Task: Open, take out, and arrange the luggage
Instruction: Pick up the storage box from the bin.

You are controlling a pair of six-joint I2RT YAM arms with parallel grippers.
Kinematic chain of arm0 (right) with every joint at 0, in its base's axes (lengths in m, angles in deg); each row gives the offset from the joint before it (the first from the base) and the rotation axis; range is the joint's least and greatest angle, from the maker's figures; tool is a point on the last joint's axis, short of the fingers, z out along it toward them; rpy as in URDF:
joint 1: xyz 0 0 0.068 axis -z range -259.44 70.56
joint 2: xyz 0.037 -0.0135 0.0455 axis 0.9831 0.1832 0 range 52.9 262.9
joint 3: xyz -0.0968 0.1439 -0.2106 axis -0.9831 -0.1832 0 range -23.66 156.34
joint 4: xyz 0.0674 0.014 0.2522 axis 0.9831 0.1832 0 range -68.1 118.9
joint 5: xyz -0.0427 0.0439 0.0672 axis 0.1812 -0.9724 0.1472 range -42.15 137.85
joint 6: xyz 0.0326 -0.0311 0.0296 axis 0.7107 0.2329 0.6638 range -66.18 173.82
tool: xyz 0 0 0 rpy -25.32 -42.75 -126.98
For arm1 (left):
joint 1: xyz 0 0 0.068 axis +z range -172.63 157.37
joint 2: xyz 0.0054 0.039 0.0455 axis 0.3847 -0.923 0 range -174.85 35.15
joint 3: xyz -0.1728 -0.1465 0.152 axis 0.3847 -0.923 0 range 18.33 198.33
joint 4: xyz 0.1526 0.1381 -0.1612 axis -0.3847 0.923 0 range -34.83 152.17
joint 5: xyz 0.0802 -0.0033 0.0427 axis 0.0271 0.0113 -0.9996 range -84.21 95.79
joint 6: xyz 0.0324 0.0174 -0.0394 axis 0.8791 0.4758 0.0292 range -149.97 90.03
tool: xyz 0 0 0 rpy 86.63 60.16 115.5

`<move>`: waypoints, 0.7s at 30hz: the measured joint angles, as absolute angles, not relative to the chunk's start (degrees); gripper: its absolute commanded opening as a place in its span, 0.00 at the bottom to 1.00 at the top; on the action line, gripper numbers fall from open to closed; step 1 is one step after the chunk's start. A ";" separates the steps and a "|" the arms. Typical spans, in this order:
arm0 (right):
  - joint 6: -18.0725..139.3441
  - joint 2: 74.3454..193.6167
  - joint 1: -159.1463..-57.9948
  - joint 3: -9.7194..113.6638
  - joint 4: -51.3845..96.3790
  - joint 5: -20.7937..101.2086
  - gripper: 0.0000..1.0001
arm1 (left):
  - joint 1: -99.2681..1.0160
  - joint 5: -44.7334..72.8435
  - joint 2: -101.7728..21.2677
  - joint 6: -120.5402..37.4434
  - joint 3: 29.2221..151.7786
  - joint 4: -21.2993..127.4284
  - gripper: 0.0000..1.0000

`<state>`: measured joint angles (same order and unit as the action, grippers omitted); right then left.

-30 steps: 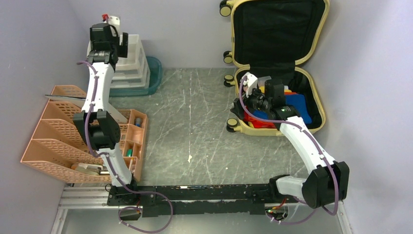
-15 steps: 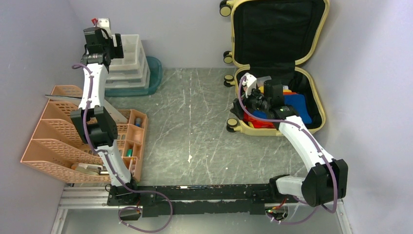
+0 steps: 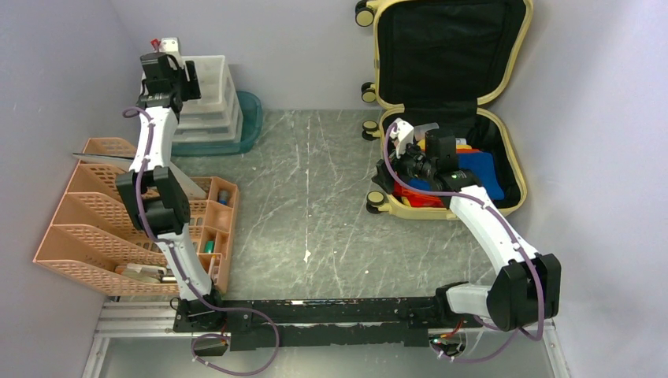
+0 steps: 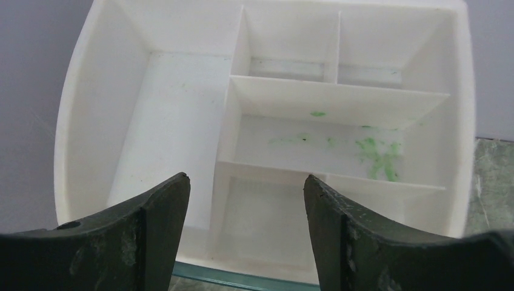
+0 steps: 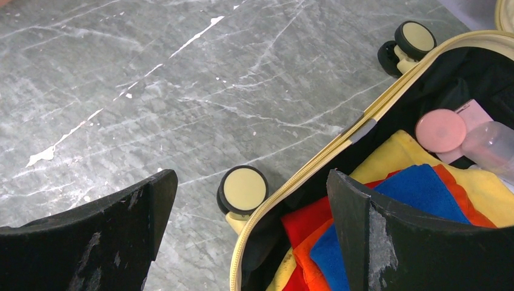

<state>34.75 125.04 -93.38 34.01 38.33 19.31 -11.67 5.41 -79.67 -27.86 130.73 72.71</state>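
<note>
The luggage (image 3: pixel 450 47) lies open at the back right, a pale yellow hard shell with its black-lined lid upright against the wall. Its base holds folded blue cloth (image 5: pixel 418 194), red cloth (image 5: pixel 306 221) and yellow cloth, plus a pink round lid (image 5: pixel 440 130) and a clear bottle (image 5: pixel 494 145). My right gripper (image 5: pixel 250 177) hangs open over the near-left corner, straddling the zip rim (image 5: pixel 315 167) and a wheel (image 5: pixel 244 189). My left gripper (image 4: pixel 245 179) is open and empty above the white drawer unit (image 4: pixel 182 121).
A teal tray (image 3: pixel 248 118) sits under the drawer unit (image 3: pixel 209 102) at the back left. An orange file rack (image 3: pixel 87 228) and an orange compartment box (image 3: pixel 217 220) line the left side. The grey marble table (image 3: pixel 315 197) lies between the arms.
My left arm swung a little left and back again above the drawer unit. The right arm has barely moved.
</note>
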 measured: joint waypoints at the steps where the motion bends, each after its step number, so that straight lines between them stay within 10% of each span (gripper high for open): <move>1: 34.73 125.06 -93.38 33.99 38.31 19.34 1.00 | -11.67 5.19 -79.96 -27.86 130.73 72.34 0.71; 21: 34.42 125.78 -93.38 33.96 38.31 20.43 1.00 | -11.56 1.63 -83.87 -27.62 130.40 70.04 0.36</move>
